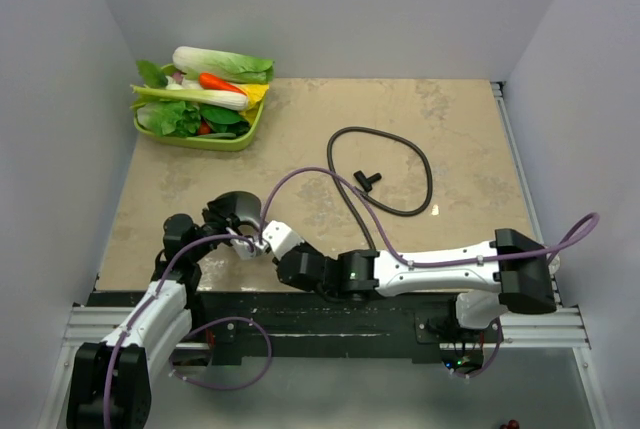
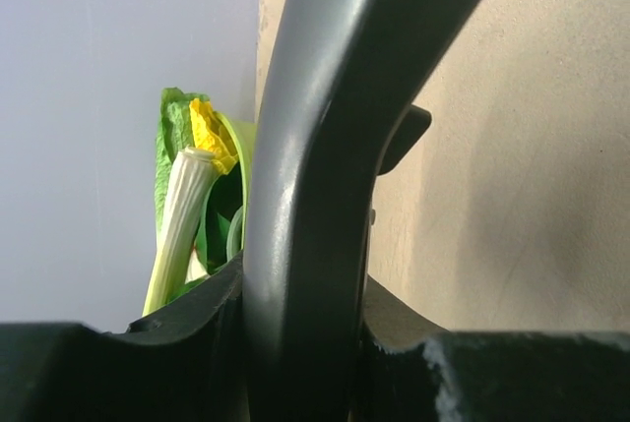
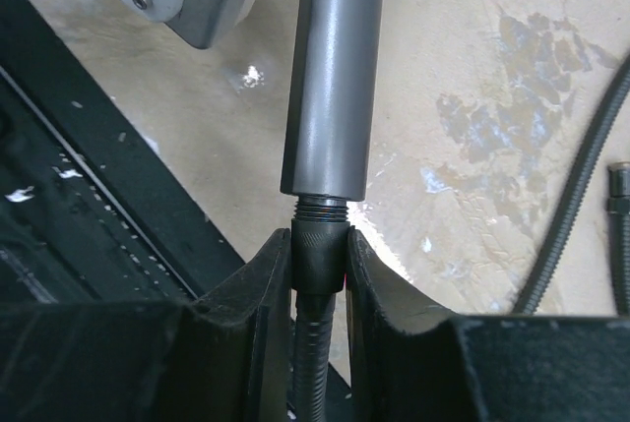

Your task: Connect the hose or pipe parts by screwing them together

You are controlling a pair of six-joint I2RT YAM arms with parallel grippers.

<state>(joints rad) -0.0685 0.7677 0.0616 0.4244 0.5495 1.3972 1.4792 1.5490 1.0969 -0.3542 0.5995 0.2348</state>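
Right wrist view gives the clearest look: the right claw (image 3: 318,270) is closed on the end nut (image 3: 317,245) of the hose (image 3: 576,206), one finger pressed against each side. The nut stands upright between the fingertips, and the ribbed hose drops out of sight below them. Directly above the nut, in line with it, is the shower head's (image 3: 330,68) grey handle. Its threaded tip meets the top of the nut, with a few threads showing between the two.

From the top external camera, the left claw (image 1: 225,221) sits near the front left of the counter (image 1: 460,129) and grips the shower head (image 1: 238,206), whose round dark face lies just beyond it. The right arm reaches across from the right, so both claws meet at the near left.

The left wrist camera shows the curved grey body of the shower head (image 2: 315,147) clamped between that claw's fingers.

The rest of the hose (image 1: 425,164) loops over the middle of the counter, with its other end (image 1: 368,180) lying free inside the loop. A green basket (image 1: 215,141) of vegetables sits in the far left corner, well apart.
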